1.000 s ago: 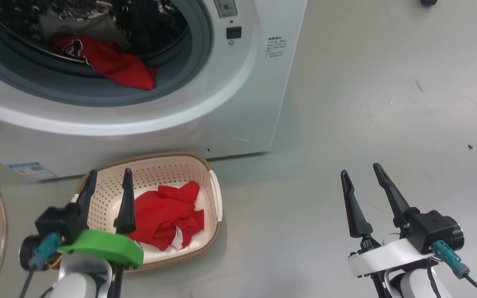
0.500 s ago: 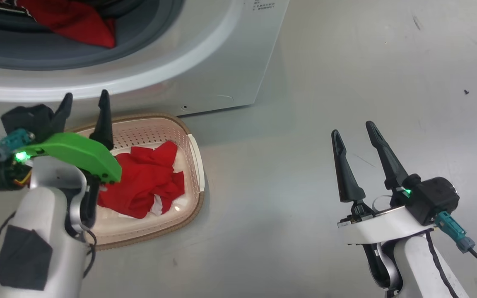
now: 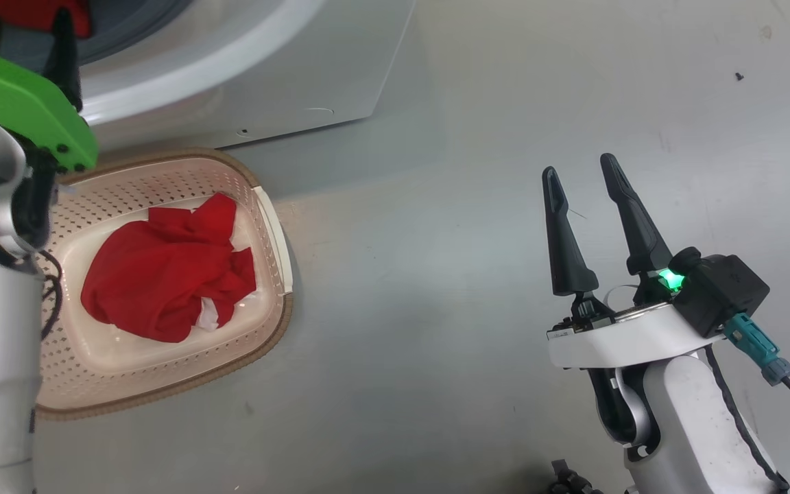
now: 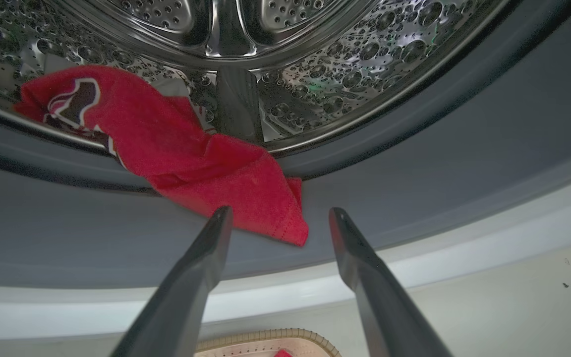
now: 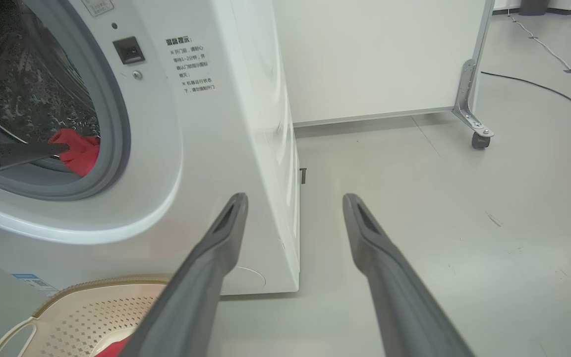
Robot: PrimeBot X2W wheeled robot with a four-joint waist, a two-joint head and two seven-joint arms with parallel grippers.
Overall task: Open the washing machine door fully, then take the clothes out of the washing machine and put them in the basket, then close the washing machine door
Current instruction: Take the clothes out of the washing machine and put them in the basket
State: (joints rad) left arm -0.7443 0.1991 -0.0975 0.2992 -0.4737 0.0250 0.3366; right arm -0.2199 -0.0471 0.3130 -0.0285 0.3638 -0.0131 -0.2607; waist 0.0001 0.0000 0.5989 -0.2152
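A: Where are the clothes?
B: Some lie bunched in the basket, on the floor before the washing machine; a red jersey hangs over the grey gasket.
A: The grippers?
B: Left gripper spread, empty, tips at the jersey's hem; contact unclear. Right gripper spread, empty, above bare floor, right of the basket.
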